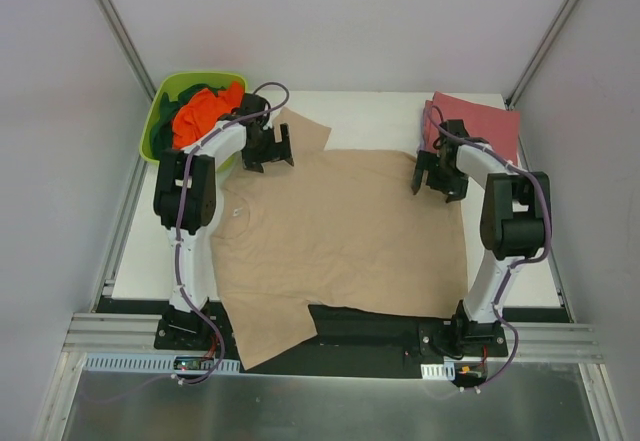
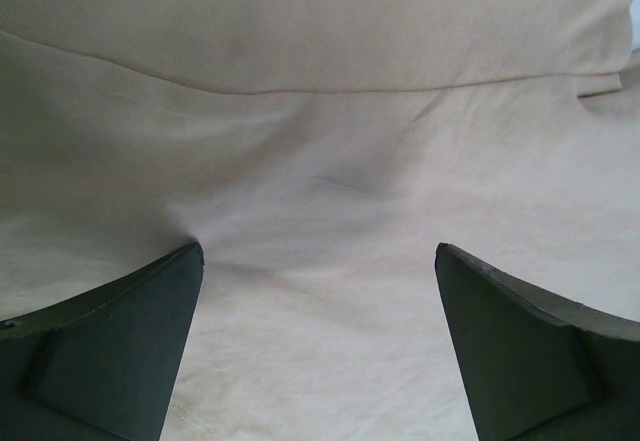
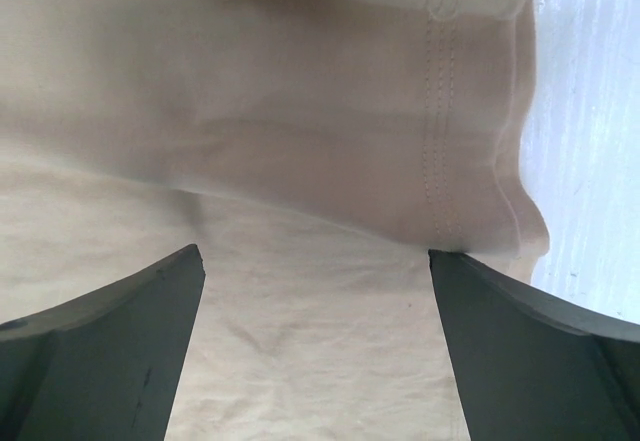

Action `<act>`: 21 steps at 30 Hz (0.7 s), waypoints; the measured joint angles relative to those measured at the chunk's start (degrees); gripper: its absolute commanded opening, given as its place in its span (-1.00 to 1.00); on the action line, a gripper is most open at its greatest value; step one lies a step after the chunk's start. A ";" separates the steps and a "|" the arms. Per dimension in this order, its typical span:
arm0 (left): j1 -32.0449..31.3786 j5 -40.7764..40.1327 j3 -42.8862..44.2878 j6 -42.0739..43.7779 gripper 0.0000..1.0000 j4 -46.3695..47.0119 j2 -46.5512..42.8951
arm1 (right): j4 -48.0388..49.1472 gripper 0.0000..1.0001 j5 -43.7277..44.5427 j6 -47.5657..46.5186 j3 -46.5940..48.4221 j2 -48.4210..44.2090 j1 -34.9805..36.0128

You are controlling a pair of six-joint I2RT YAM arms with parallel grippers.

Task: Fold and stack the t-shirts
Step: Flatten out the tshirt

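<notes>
Top external view: a tan t-shirt (image 1: 340, 231) lies spread flat over the middle of the white desk (image 1: 380, 121), its collar toward the left arm and its hem (image 1: 455, 241) toward the right arm. One sleeve (image 1: 300, 133) points to the far side. The other sleeve hangs over the near edge of the desk.

The left pincer (image 1: 268, 156) is down at the far left part of the shirt, just by the far sleeve. The right pincer (image 1: 432, 181) is down at the far right corner, by the hem.

A folded dusty red t-shirt (image 1: 480, 121) lies at the far right corner of the desk, just beyond the right pincer and apart from the tan one. At the far left corner stands a lime-green tub (image 1: 158, 126) holding a crumpled orange t-shirt (image 1: 205, 109) and some dark green cloth (image 1: 185, 89).

Left wrist view: the pincer is spread wide, nothing gripped. Its dark fingers (image 2: 120, 341) point down at tan cloth, which puckers slightly at the left tip. A seam runs across the cloth beyond them.

Right wrist view: this pincer is also spread wide and holds nothing. Between its tips the cloth lies in two layers, the upper one ending in a double-stitched edge near the right tip. Bare white desk shows beside it on the right.
</notes>
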 measured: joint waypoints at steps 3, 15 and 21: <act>-0.04 0.33 -0.17 1.22 0.98 -0.87 -0.81 | -0.24 0.93 -0.02 -0.81 -0.33 -1.62 0.00; -3.15 -0.85 -12.22 1.14 0.98 -1.97 -26.69 | -0.98 0.93 1.60 -1.88 -8.63 -22.40 0.33; -2.99 -3.08 -0.33 1.66 0.98 -3.45 -19.12 | -0.46 0.93 3.13 -3.54 -7.82 -21.33 0.33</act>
